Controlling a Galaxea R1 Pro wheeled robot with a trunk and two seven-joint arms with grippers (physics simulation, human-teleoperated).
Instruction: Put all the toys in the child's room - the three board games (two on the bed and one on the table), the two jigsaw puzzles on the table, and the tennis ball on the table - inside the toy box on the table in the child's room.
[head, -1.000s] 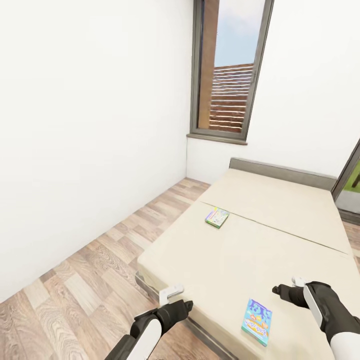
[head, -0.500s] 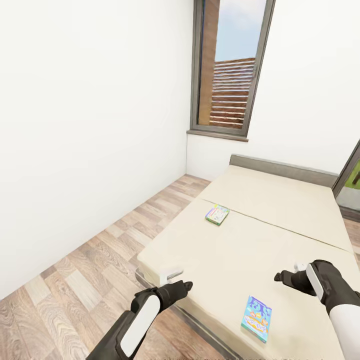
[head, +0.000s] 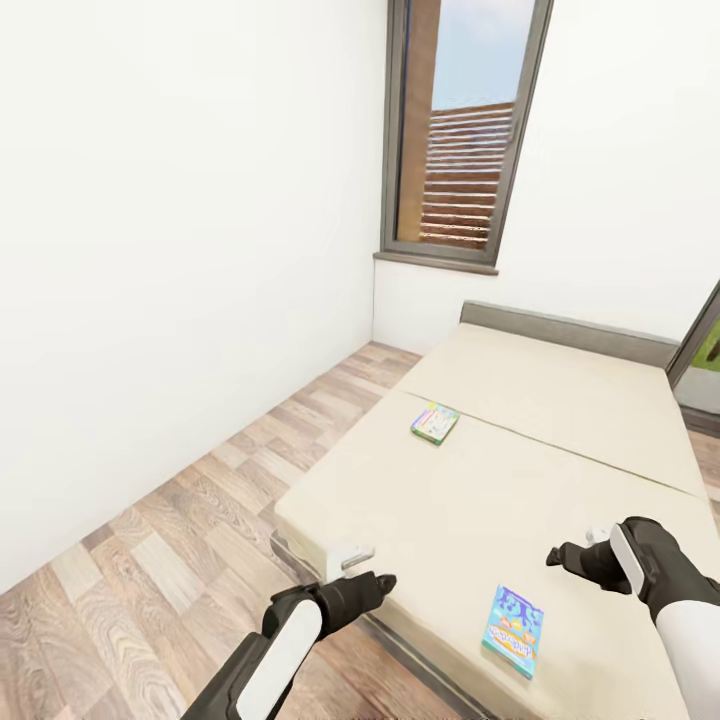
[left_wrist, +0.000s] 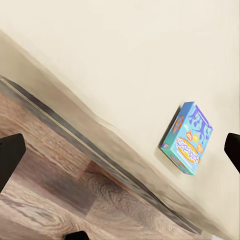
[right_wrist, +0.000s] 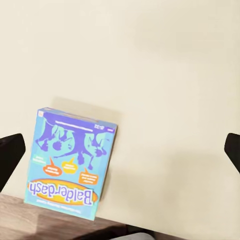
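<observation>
Two board games lie on the beige bed (head: 540, 480). The small blue box, printed "Balderdash" (head: 514, 630) (left_wrist: 187, 138) (right_wrist: 70, 162), lies flat near the bed's front edge. A white-green box (head: 435, 422) lies further back, near the bed's left edge. My left gripper (head: 378, 583) (left_wrist: 120, 152) hovers open at the bed's front corner, left of the blue box. Over the mattress just right of and beyond that box, my right gripper (head: 560, 558) (right_wrist: 120, 152) is open, looking down on it. Neither holds anything. The table, toy box, puzzles and tennis ball are out of view.
A white wall (head: 170, 250) runs along the left, with a strip of wood-plank floor (head: 200, 520) between it and the bed. A tall window (head: 455, 130) stands behind the grey headboard (head: 560, 325). A dark frame (head: 700, 340) shows at the far right.
The left arm has stretched a little forward towards the bed's corner. The view has shifted slightly. Both boxes lie as before.
</observation>
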